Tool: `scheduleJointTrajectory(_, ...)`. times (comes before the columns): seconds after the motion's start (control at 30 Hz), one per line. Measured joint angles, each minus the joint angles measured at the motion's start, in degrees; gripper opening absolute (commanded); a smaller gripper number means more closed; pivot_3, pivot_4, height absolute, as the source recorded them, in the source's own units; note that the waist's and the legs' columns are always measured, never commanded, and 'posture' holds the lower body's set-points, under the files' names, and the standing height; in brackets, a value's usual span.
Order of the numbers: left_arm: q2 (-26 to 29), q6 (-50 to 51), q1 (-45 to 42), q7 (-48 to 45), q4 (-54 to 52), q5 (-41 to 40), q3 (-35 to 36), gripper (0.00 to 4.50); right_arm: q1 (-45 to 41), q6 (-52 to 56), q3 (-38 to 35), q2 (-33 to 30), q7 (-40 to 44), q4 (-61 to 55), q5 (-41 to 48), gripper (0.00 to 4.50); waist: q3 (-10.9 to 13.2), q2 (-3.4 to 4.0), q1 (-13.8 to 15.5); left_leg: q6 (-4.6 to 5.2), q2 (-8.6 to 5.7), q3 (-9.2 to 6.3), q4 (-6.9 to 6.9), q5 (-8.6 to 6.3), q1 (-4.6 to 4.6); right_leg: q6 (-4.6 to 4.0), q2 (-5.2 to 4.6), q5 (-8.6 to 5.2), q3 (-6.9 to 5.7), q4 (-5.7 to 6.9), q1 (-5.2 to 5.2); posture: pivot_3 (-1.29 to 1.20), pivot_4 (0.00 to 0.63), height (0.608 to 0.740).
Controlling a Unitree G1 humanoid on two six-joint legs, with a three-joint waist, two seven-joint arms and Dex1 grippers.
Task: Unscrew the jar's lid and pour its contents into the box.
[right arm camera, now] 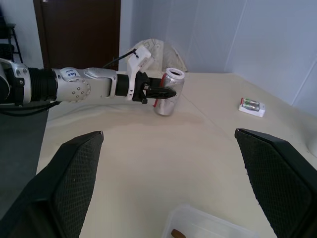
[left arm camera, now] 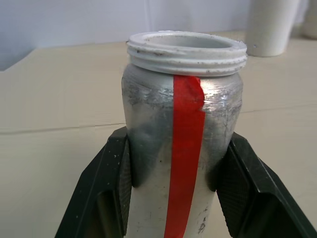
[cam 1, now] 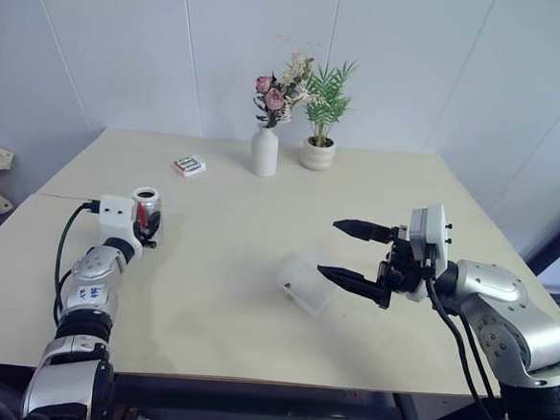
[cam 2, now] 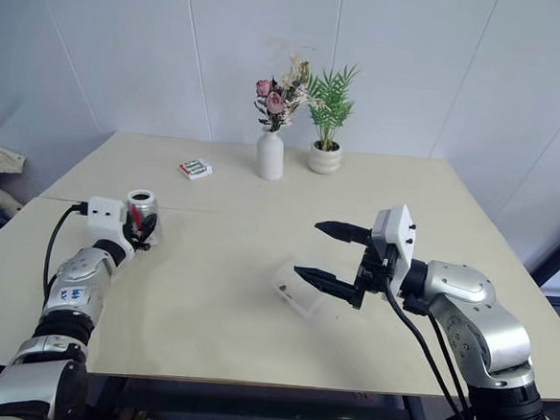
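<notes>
The jar [left arm camera: 183, 124], silvery grey with a red stripe, stands upright at the table's left with its white threaded mouth open and no lid on it. My left gripper [cam 1: 147, 225] is shut on the jar's body, one finger [left arm camera: 106, 193] on each side. I cannot tell whether the jar rests on the table or hangs just above it. The lid is out of view. The box [cam 1: 305, 287], shallow and translucent, lies at the table's middle with a small dark bit inside. My right gripper [cam 1: 349, 249] hovers open just right of and above the box, pointing left, with nothing between its fingers.
A white vase of flowers [cam 1: 264, 151] and a small potted plant [cam 1: 318, 153] stand at the back middle. A green-and-white pack [cam 1: 189, 165] lies at the back left. A black cable [cam 1: 63, 243] runs along my left forearm.
</notes>
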Motion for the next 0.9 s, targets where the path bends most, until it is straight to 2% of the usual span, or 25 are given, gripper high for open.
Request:
scheduleJointTrajectory(0.17,-3.17,-2.9,4.04,2.24,-3.88,-3.81,3.48,1.91,-0.3,0.0,0.51,0.07,0.19,0.28,-0.01,4.48,0.0,-0.01,0.52,0.0,0.01,0.0,-0.01,0.0,0.0,-0.02,0.0,0.01,-0.01,-0.01,0.0,0.0,0.15,0.74)
scheduleJointTrajectory(0.4,-4.88,3.08,4.78,0.77,-7.03,-10.13,5.72,1.91,-0.31,0.08,0.64,0.06,0.33,0.45,-0.01,4.48,-0.01,-0.01,0.23,0.0,0.01,0.02,-0.02,0.0,0.05,-0.05,0.03,0.02,-0.01,-0.03,0.02,0.0,0.15,0.74)
scheduleJointTrajectory(0.47,-4.85,4.88,5.25,0.78,-7.06,-10.22,5.69,2.65,-0.32,0.2,0.64,0.06,0.33,0.67,-0.01,4.5,-0.01,-0.01,0.08,0.0,0.03,0.02,-0.04,0.0,0.06,-0.05,0.05,0.02,-0.01,-0.03,0.02,0.0,0.15,0.74)
scheduleJointTrajectory(0.67,-3.23,5.7,6.31,1.14,-7.48,-9.27,5.03,4.42,-0.46,0.63,0.65,0.11,0.33,0.84,-0.01,4.5,-0.01,-0.01,0.23,0.0,0.03,0.02,-0.06,0.0,0.05,-0.06,0.04,0.02,-0.01,-0.1,0.03,0.0,0.15,0.74)
scheduleJointTrajectory(0.9,-3.15,6.64,7.23,1.13,-9.87,-9.16,4.41,4.47,-0.91,0.74,0.66,0.74,0.33,0.88,-0.01,4.5,-0.01,-0.01,0.23,-0.01,0.04,0.03,-0.17,0.0,0.04,-0.07,0.04,0.04,-0.01,-0.31,0.06,0.0,0.15,0.74)
